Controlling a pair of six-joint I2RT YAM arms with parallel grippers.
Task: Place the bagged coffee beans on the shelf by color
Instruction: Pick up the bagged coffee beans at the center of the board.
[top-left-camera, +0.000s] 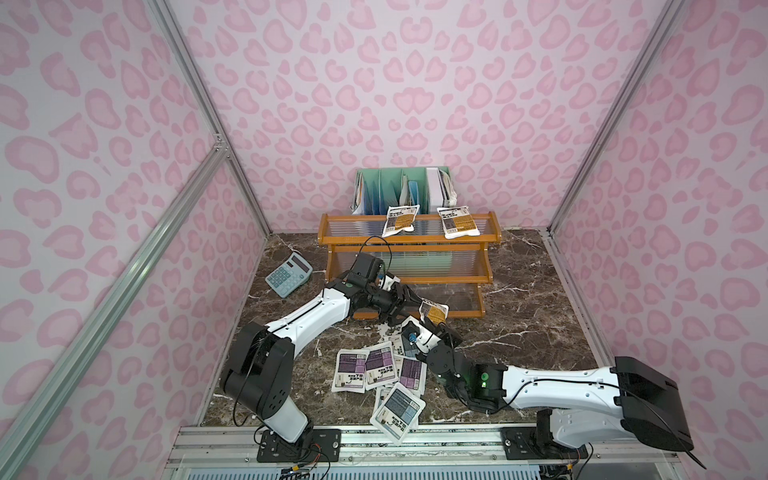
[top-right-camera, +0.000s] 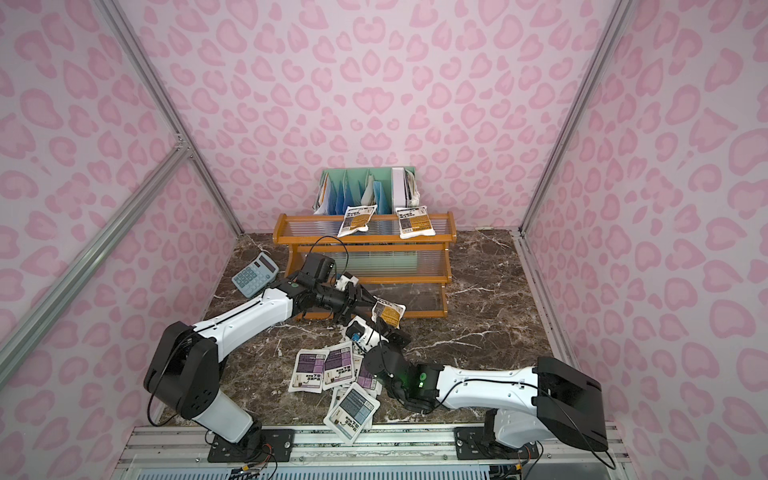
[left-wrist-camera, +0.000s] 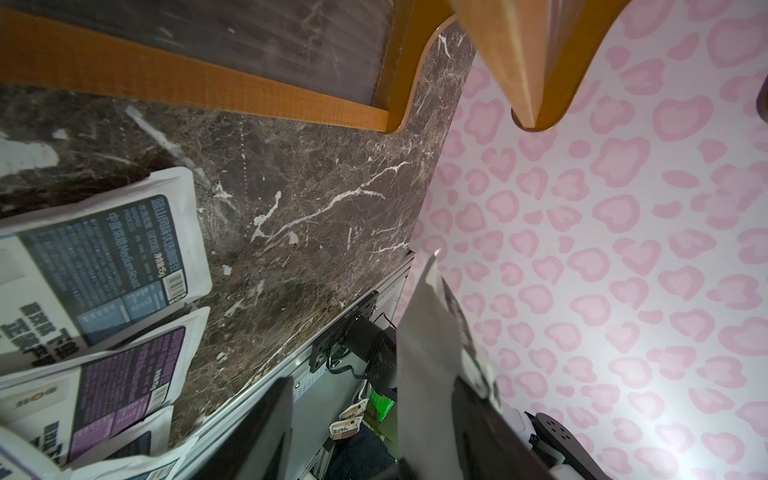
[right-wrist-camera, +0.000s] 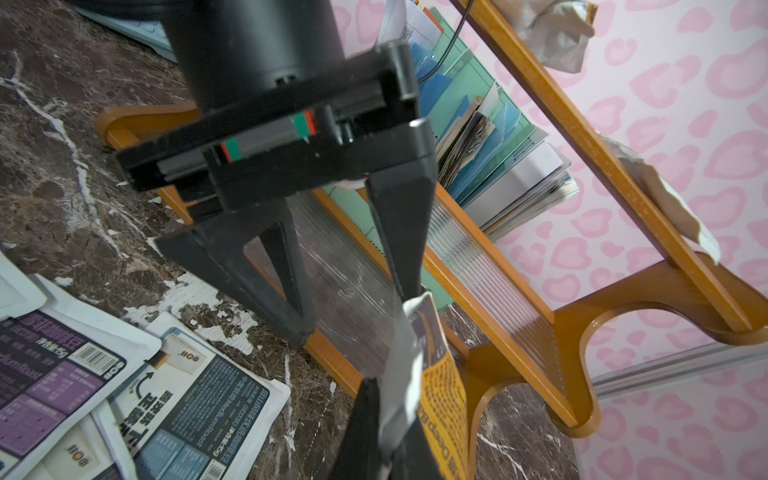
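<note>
Well, your marble table (top-left-camera: 519, 291) carries the shelf (top-left-camera: 409, 241) at its 12 o'clock edge, with the mint file rack (top-left-camera: 399, 176) standing just behind it. A yellow pouch (top-left-camera: 400, 220) lies near the middle of the shelf's top tier, and a second yellow pouch (top-left-camera: 457, 222) lies toward 1 o'clock on the same tier. Toward 6 o'clock you have the loose pile (top-left-camera: 382, 370) of purple and grey-blue pouches overlapping on the marble, with one grey-blue pouch (top-left-camera: 399, 411) nearest the front edge. The calculator (top-left-camera: 289, 274) sits at 10 o'clock, well apart from the pile.

Near the table's centre, just in front of the lowest tier, your two grippers meet. Your right gripper (top-left-camera: 432, 323), reaching from 5 o'clock, has its jaws clamped on the lower end of the third yellow pouch (top-left-camera: 433, 311) and holds it off the marble. Your left gripper (right-wrist-camera: 358, 313), reaching from 8 o'clock, has its jaws spread wide. One finger (right-wrist-camera: 401, 232) touches the pouch's upper end and the other stands clear, so it grips nothing.
</note>
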